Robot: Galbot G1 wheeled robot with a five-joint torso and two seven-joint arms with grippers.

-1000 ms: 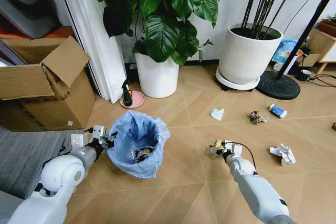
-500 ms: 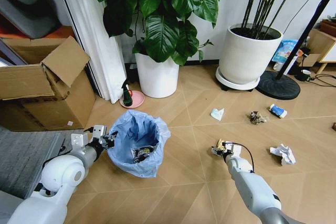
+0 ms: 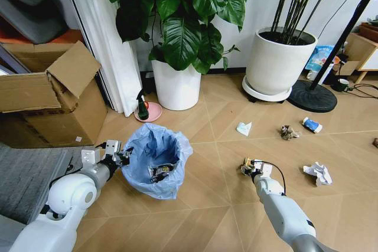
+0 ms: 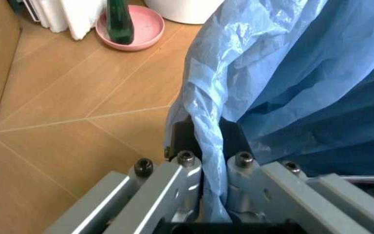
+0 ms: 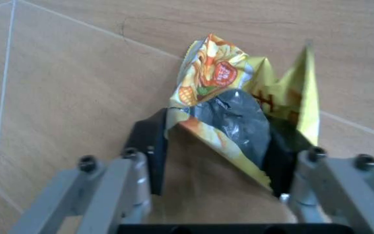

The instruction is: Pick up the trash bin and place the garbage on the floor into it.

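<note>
Reaching low over the floor (image 3: pixel 224 216), right gripper (image 5: pixel 216 146) clamping yellow wrapper (image 5: pixel 239 102) (left gripper (image 4: pixel 205 161) pinching trash bin (image 3: pixel 155 166) rim).

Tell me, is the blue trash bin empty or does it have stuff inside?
Not empty: the trash bin already holds dark crumpled litter at its bottom.

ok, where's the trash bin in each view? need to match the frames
Head view: trash bin lower left of centre, left hand on its rim.
Left wrist view: its blue liner pinched in that hand, pink dish beyond.
Right wrist view: faces the yellow wrapper and floor instead.
Shared landmark: the pink dish, behind the bin in head view.
</note>
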